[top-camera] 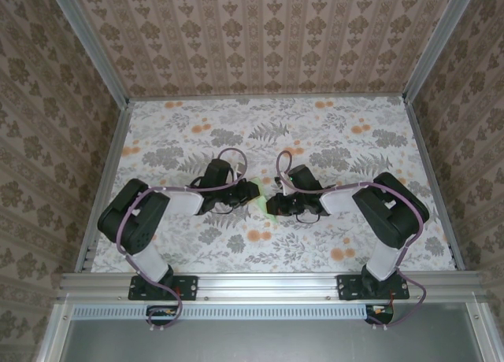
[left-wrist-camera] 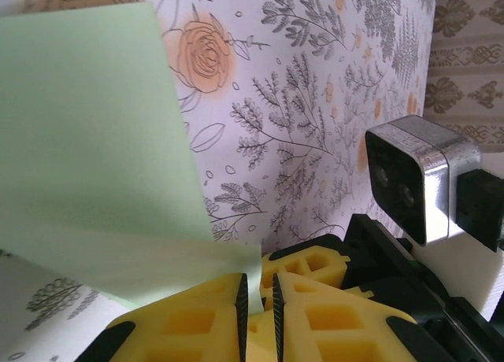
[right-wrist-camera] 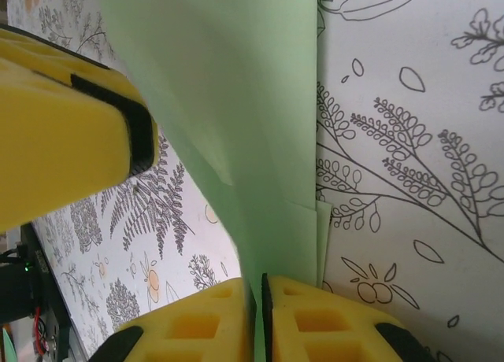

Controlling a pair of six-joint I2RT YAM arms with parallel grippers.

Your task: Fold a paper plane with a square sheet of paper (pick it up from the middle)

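You have left gripper (left-wrist-camera: pixel 258 299) and right gripper (right-wrist-camera: pixel 258 315) both clamped on the square sheet of paper (left-wrist-camera: pixel 87 142) over the table (top-camera: pixel 339 142) centre; hold tension even, line edges up before creasing, don't tear.

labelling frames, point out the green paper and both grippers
green paper (left-wrist-camera: pixel 87 142), left wrist view, flat face
left gripper (left-wrist-camera: pixel 258 293), left wrist view, between yellow fingertips
right gripper (right-wrist-camera: pixel 259 295), right wrist view, between yellow fingertips
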